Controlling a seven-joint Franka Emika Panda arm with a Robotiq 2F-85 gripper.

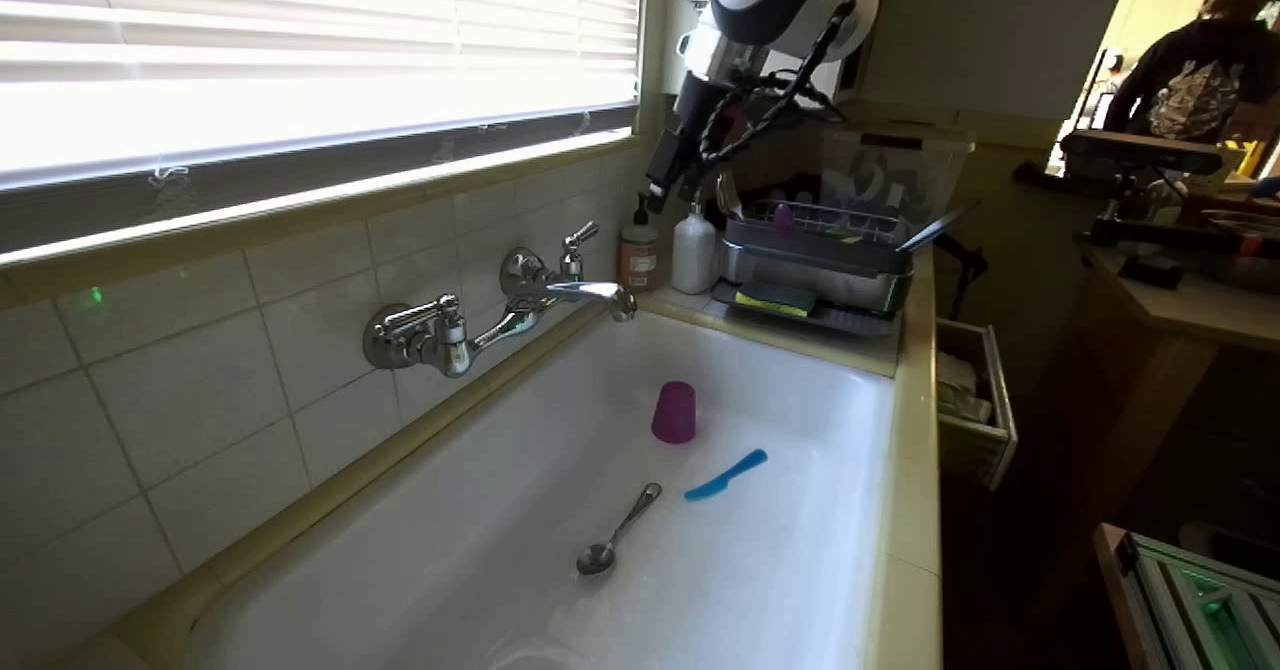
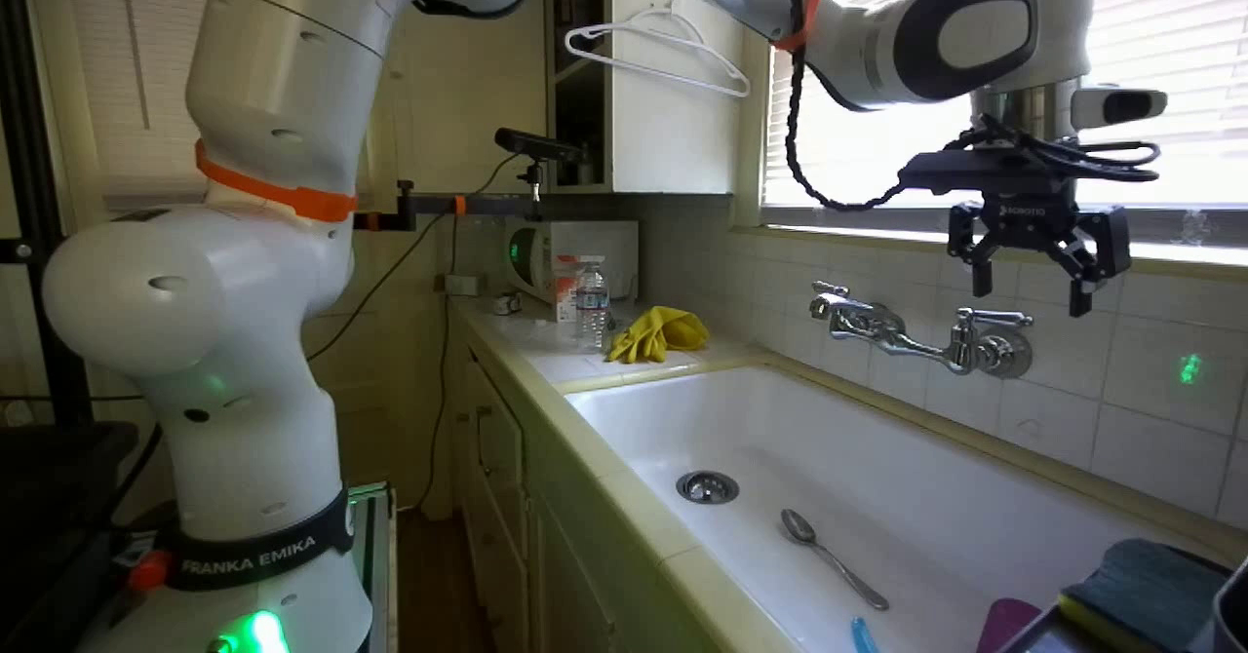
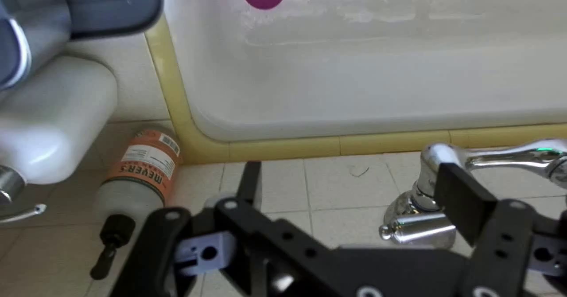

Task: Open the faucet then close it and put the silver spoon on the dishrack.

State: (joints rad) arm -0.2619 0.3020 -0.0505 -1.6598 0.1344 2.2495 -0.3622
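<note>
Currently, the gripper (image 2: 1031,288) stands wide and unloaded, higher than the faucet (image 1: 515,322) and near it, both fingers (image 2: 982,280) apart from the chrome as far as both exterior views show. No water stream is visible at the spout (image 1: 590,292). The silver spoon (image 1: 619,535) lies on the bottom of the sink (image 1: 790,570); the dishrack (image 1: 815,247) stands on the counter (image 1: 860,353) at the sink's end. Judged from this pose, the likely step is an approach to a lever (image 1: 578,238). Caution: a misaligned descent may drive a fingertip onto the lever or spout instead of beside it. Sideways drift toward the orange-labelled bottle (image 1: 637,258) or the white pump bottle (image 1: 694,255) may tip either one. An incomplete return stroke would probably leave water running. During the later pick, a shallow grip on the thin handle could let the spoon rotate or slide, and a low sweep could push the blue utensil (image 1: 727,476) or the purple cup (image 1: 675,413). Materials: the faucet is polished chrome with slender levers and a curved spout, smooth enough that a fingertip may slide off under side load. The sink is glossy white with rounded corners. The spoon is shiny metal with an oval bowl. The dishrack combines a dark gray rim, metallic sides and wire above; the wall (image 1: 180,370) is smooth, pale tile.
</note>
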